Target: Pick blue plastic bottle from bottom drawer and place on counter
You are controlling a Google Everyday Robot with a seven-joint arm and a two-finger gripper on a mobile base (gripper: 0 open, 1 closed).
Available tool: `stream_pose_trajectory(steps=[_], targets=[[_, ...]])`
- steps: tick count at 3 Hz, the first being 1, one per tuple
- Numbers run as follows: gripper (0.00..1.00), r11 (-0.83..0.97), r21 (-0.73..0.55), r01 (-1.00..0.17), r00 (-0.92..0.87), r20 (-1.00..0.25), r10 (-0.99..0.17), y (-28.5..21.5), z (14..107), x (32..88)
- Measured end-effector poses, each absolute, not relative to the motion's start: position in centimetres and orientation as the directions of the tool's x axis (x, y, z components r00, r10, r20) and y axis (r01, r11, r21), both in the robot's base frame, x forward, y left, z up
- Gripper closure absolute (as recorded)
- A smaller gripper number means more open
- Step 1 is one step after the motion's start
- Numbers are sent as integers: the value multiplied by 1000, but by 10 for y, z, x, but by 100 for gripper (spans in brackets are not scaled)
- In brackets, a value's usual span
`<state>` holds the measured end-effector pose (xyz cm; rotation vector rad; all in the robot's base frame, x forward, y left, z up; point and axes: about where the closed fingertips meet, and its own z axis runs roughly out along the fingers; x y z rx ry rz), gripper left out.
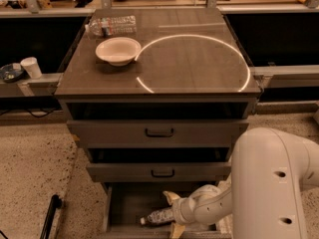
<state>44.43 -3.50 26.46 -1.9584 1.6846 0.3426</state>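
Speckled beige floor (35, 168); grey three-drawer cabinet at centre, dark benches behind.

- Arm (274, 183): bulky white link at lower right, with a slimmer forearm bent leftward and reaching low into the bottom drawer (124, 205), which is pulled out.
- Gripper (172, 214): inside that drawer, its tan fingers (169, 198) spread wide, one on either side of the bottle.
- Blue plastic bottle (158, 216): lying on its side on the drawer floor between the fingers, cap end pointing left.
- Counter (189, 59): dark top with a bright white arc.
- White bowl (118, 50): on the counter, left of the arc.
- Clear water bottle (110, 25): lying behind the bowl.
- Upper drawers (159, 132): two, with black handles.
- White cup (32, 67): on the left ledge.
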Motion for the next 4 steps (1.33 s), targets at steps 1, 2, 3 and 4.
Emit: stream_pose_trajectory(steps=[1, 2, 3, 4], targets=[[5, -100, -224, -969, 201, -495, -845, -32, 260, 452], [7, -71, -227, -971, 175, -478, -861, -47, 236, 469], [7, -65, -217, -974, 160, -457, -875, -56, 209, 479], [7, -60, -209, -976, 152, -459, -875, -57, 186, 485]])
